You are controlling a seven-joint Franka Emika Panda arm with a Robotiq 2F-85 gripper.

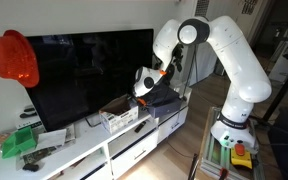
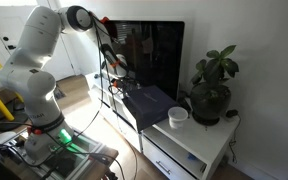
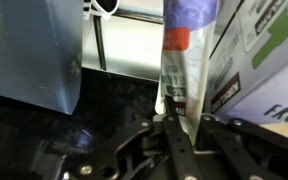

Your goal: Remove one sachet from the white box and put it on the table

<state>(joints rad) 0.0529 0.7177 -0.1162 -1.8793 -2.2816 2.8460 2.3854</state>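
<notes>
In the wrist view my gripper (image 3: pixel 174 118) is shut on the lower edge of a sachet (image 3: pixel 180 60). The sachet is a narrow whitish packet with a red band and a purple end, and it stands upright between the fingers. In an exterior view the gripper (image 1: pixel 146 88) hangs just above and beside the white box (image 1: pixel 120 119). The box stands open-topped on the table (image 1: pixel 84 152), in front of the TV. The gripper also shows in front of the TV in an exterior view (image 2: pixel 119 70). The sachet is too small to make out in both exterior views.
A dark grey box (image 1: pixel 170 97) lies beside the white box, under the arm, and also shows in an exterior view (image 2: pixel 149 102). A green tray (image 1: pixel 19 141) lies at the table's other end. The TV (image 1: pixel 89 70) stands close behind. A white cup (image 2: pixel 177 115) and a plant (image 2: pixel 212 90) stand on the cabinet.
</notes>
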